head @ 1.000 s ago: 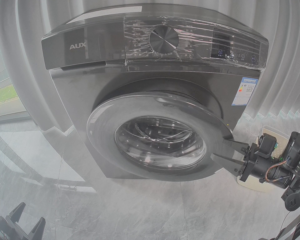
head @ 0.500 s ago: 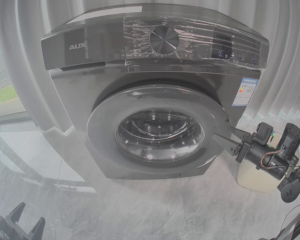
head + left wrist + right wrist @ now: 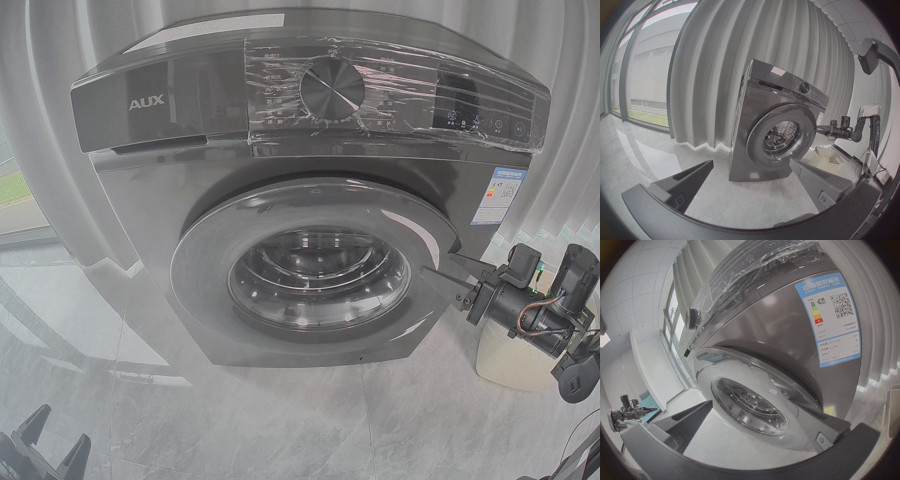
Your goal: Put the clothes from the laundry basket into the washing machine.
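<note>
The grey washing machine (image 3: pixel 156 187) stands in front of me, and its round door (image 3: pixel 206 250) lies close against the front. Whether the door is latched I cannot tell. Through the glass (image 3: pixel 319 278) I make out shiny drum metal and no distinct clothes. My right gripper (image 3: pixel 439 265) is open, its fingertips at the door's right rim; the right wrist view has its fingers (image 3: pixel 693 415) either side of the door (image 3: pixel 725 365). Behind that arm sits the cream laundry basket (image 3: pixel 519 365), also in the left wrist view (image 3: pixel 826 157). My left gripper (image 3: pixel 62 428) hangs open and low at the near left.
White pleated curtains (image 3: pixel 562 175) hang behind the machine on both sides. A floor-length window (image 3: pixel 643 62) is off to the left. Grey tiled floor (image 3: pixel 281 412) stretches open in front of the machine.
The door swung from ajar to lying against the machine's front. My right gripper moved in toward the machine with it. The head view has shifted slightly closer.
</note>
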Controlling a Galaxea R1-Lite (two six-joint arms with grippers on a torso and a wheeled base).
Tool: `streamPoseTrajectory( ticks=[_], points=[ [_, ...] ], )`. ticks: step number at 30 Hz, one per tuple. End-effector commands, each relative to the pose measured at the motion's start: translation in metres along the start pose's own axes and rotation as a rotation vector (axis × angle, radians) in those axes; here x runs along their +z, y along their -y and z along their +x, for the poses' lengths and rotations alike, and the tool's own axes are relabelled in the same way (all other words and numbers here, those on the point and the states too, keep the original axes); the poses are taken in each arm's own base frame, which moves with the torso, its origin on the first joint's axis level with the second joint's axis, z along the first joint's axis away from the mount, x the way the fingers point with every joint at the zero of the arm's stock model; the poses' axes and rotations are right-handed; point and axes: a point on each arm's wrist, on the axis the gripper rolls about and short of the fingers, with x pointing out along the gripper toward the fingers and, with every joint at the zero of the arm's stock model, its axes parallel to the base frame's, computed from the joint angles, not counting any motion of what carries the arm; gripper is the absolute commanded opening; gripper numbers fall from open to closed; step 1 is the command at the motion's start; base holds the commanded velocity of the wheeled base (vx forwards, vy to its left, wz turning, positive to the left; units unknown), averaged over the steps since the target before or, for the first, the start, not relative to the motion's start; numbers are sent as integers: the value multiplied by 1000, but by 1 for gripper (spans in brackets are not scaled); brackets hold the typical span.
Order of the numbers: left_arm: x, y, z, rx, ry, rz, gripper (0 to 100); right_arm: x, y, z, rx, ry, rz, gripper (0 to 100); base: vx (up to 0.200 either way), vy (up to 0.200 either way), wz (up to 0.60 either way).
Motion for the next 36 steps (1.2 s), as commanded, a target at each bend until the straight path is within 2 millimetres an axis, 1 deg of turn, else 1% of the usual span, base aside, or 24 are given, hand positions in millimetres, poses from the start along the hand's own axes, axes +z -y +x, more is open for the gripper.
streamPoseTrajectory(
  ticks=[1, 3, 18, 23, 26, 29, 31, 32, 33, 35, 36],
  points=[
    [-5, -1, 1, 3, -19, -4, 100, 2, 3, -1, -17, 11, -7, 100, 200, 0, 0],
    [-5, -1, 1, 3, -19, -2, 100, 3, 4, -1, -19, 15, -9, 100, 200, 0, 0],
    [-5, -1, 1, 3, -19, -2, 100, 4, 3, -1, -17, 17, -12, 100, 0, 0, 0],
    [-5, -1, 1, 3, -19, -2, 100, 2, 2, -2, -12, 12, -13, 100, 0, 0, 0],
    [-5, -1, 1, 3, -19, -2, 100, 0, -1, -6, -3, 1, -19, 100, 0, 0, 0],
    [-5, -1, 1, 3, -19, -4, 100, 4, -8, -23, 38, 10, -103, 100, 0, 0, 0],
    [-5, -1, 1, 3, -17, -4, 100, 9, -14, -38, 89, 27, -145, 100, 0, 0, 0],
    [-5, -1, 1, 3, -17, -4, 100, 15, -18, -48, 109, 46, -159, 100, 0, 0, 0],
    [-5, -1, 1, 3, -19, -4, 100, 19, -21, -55, 119, 62, -168, 100, 0, 0, 0],
    [-5, -1, 1, 3, -19, -4, 100, 25, -24, -63, 116, 85, -179, 100, 0, 0, 0],
    [-5, -1, 1, 2, -19, -2, 100, 30, -24, -70, 95, 103, -188, 100, 0, 0, 0]
  ],
)
